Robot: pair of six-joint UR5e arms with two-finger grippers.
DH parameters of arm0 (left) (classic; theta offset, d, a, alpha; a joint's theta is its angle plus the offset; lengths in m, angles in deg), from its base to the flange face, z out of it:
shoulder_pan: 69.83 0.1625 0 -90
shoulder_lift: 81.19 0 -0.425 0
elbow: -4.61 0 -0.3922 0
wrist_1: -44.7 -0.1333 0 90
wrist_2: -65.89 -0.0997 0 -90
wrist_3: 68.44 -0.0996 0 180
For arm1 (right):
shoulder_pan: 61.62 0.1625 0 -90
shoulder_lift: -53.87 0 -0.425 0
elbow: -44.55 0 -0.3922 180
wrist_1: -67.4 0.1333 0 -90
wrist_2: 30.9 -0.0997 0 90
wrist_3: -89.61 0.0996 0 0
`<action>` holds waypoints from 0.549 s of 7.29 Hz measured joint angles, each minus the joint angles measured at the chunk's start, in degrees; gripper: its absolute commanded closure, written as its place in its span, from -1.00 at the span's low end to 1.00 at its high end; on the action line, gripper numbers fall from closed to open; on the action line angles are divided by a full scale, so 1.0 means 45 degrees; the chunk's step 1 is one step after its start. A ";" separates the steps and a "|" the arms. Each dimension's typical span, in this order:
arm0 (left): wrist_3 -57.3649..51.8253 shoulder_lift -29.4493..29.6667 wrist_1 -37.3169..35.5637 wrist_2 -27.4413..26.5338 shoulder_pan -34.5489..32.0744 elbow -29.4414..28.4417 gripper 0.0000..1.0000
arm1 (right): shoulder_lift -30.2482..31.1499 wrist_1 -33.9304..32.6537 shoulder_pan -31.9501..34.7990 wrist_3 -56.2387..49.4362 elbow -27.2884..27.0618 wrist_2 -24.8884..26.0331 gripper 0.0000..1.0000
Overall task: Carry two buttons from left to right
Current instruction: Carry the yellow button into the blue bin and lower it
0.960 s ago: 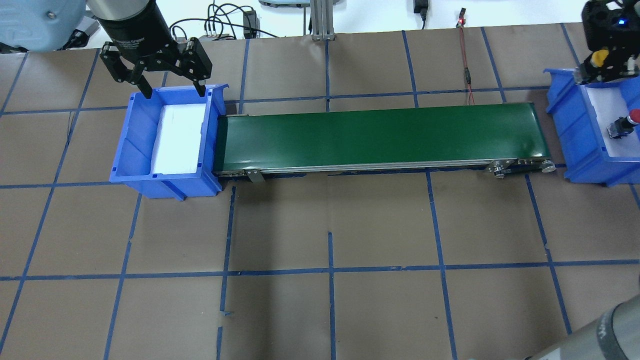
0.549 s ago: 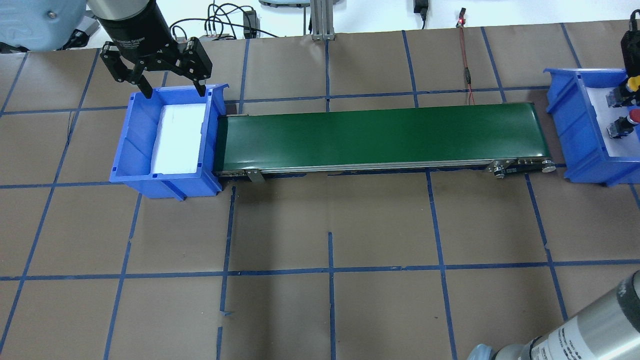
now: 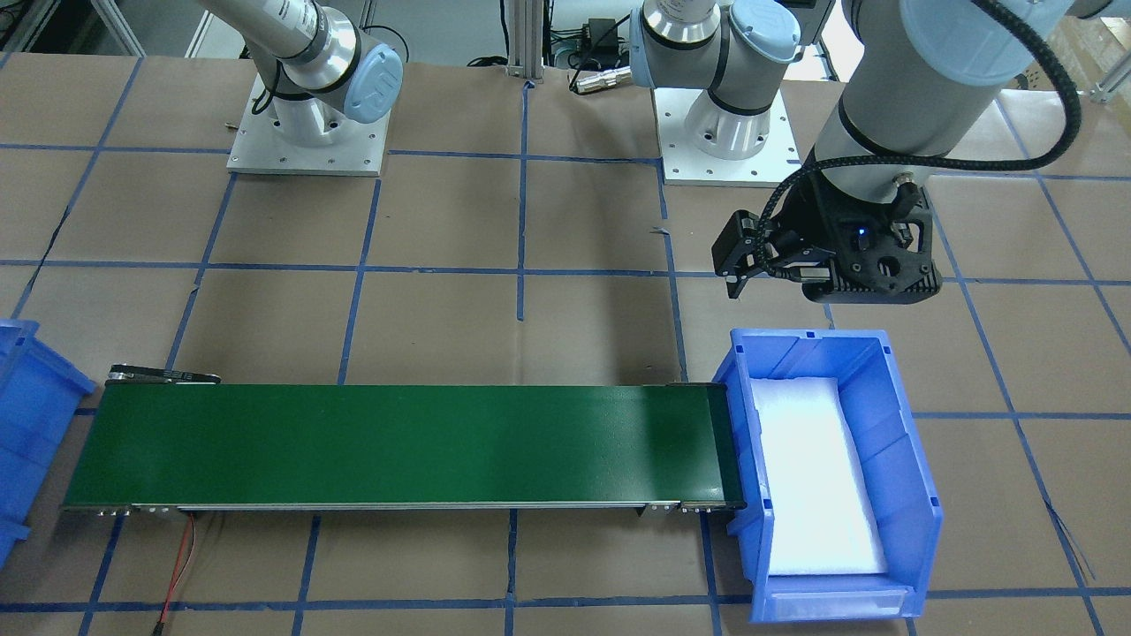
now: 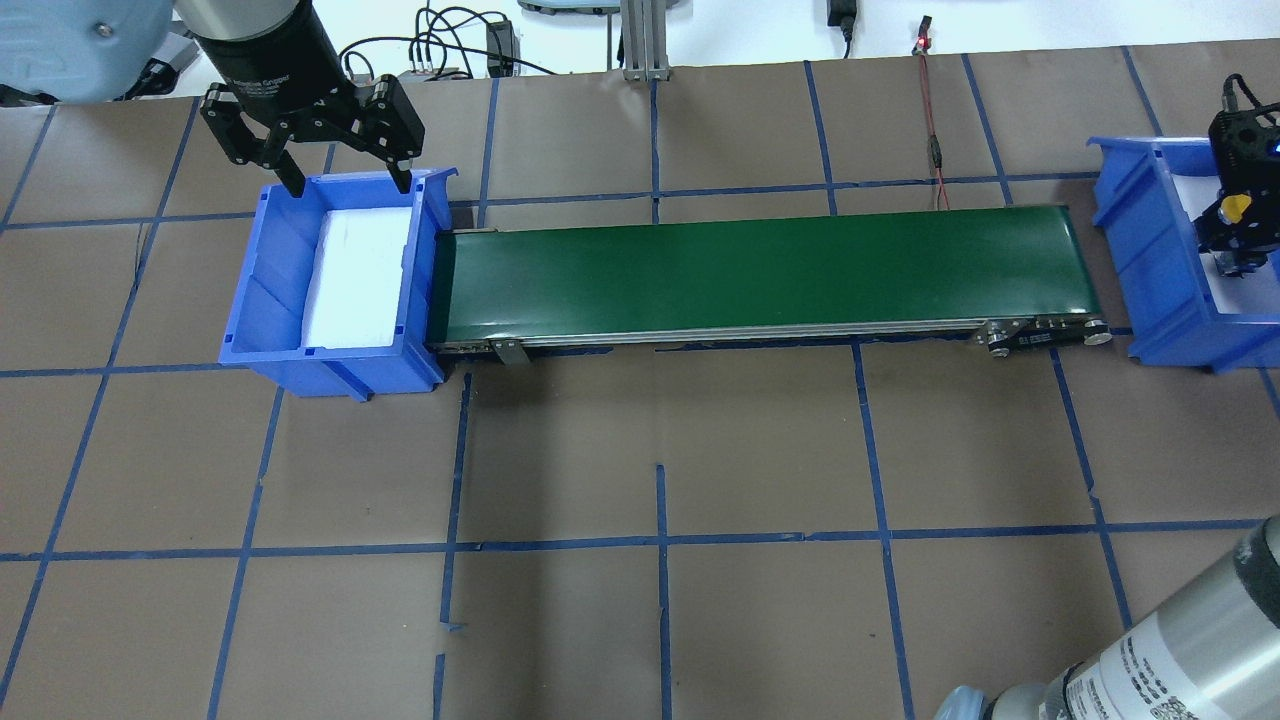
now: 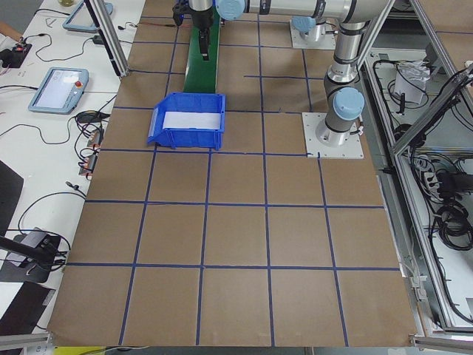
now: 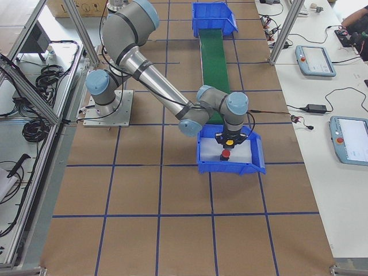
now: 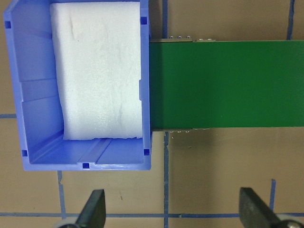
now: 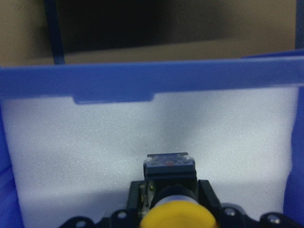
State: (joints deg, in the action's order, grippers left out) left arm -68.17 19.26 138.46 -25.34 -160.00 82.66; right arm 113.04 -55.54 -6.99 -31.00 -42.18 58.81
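My right gripper (image 4: 1238, 228) is shut on the yellow button (image 4: 1236, 208) and holds it low inside the right blue bin (image 4: 1150, 250), over its white foam. The right wrist view shows the yellow cap (image 8: 176, 219) and the button's black base (image 8: 170, 175) just above the foam. The red button (image 6: 226, 154) lies in the same bin, right by the gripper; in the overhead view its cap is hidden. My left gripper (image 4: 350, 187) is open and empty above the far rim of the left blue bin (image 4: 260, 300), which holds only white foam (image 7: 99, 71).
A green conveyor belt (image 4: 760, 270) spans between the two bins. A red wire (image 4: 935, 150) lies behind its right end. My right arm's elbow (image 4: 1180, 660) juts in at the overhead view's bottom right. Both arm bases (image 3: 309, 132) stand at the robot's side.
My right gripper has come down and nearer with the yellow button, into the right bin beside the red button. My left gripper has not moved.
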 measured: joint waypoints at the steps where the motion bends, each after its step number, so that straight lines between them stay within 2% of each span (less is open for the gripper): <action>1: 0.0000 0.0000 -0.0013 0.0000 0.0000 0.0000 -1.00 | -0.0024 -0.0007 0.0016 0.0024 -0.0096 -0.0008 0.21; 2: 0.0000 0.0000 -0.0031 0.0000 0.0003 -0.0001 -1.00 | -0.0040 -0.0015 0.0022 0.0031 -0.0201 -0.0012 -0.75; 3: 0.0000 0.0004 -0.0067 0.0000 0.0006 0.0002 -1.00 | -0.0049 -0.0016 0.0027 0.0019 -0.0275 -0.0010 -0.98; 4: 0.0000 0.0019 -0.0116 0.0000 0.0006 0.0010 -1.00 | -0.0047 -0.0009 0.0027 0.0005 -0.0309 -0.0002 -0.99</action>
State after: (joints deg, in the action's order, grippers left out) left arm -68.17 19.35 137.94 -25.34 -159.98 82.70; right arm 112.83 -55.58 -6.87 -30.97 -43.57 58.81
